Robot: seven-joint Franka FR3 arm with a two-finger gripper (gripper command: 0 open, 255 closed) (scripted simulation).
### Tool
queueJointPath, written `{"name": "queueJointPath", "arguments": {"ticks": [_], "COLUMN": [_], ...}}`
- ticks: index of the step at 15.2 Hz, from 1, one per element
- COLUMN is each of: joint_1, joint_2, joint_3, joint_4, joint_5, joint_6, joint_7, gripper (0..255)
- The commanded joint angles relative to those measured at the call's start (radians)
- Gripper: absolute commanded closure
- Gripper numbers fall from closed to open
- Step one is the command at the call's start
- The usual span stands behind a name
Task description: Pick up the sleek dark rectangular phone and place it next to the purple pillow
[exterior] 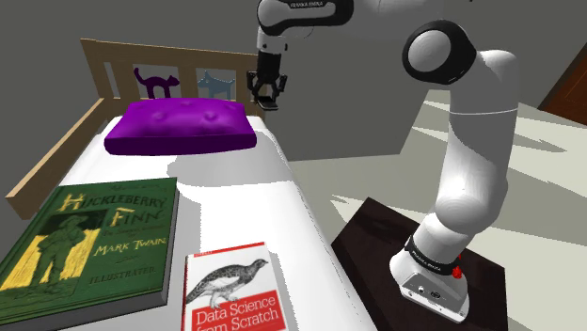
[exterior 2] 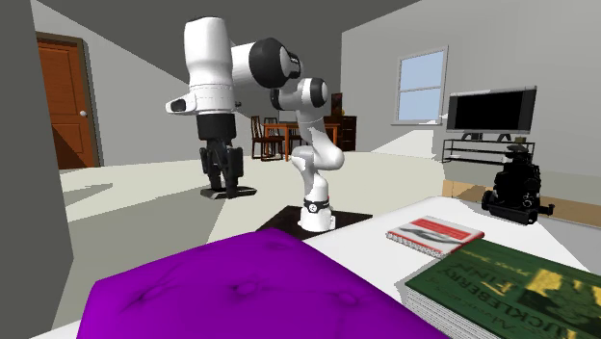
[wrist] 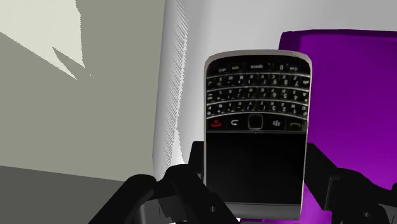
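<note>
One black two-finger hand clenched on dark rectangular phone with silver rim and keypad, fingers gripping both long edges. Phone in air, above and just beside end of purple cushioned pillow, over edge of white bed. Green book and white-and-red book lie well apart from pillow.

Opposed exterior views, purple pillow between.
</note>
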Motion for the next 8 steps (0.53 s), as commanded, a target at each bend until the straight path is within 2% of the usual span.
{"name": "queueJointPath", "arguments": {"ticks": [1,8], "joint_1": [0.000,-0.002], "joint_2": [-0.005,0.001], "joint_3": [0.000,-0.001], "joint_4": [-0.035,-0.121], "joint_5": [0.001,0.001], "joint_6": [0.031,0.123], "joint_7": [-0.001,-0.004], "gripper": [255,255]}}
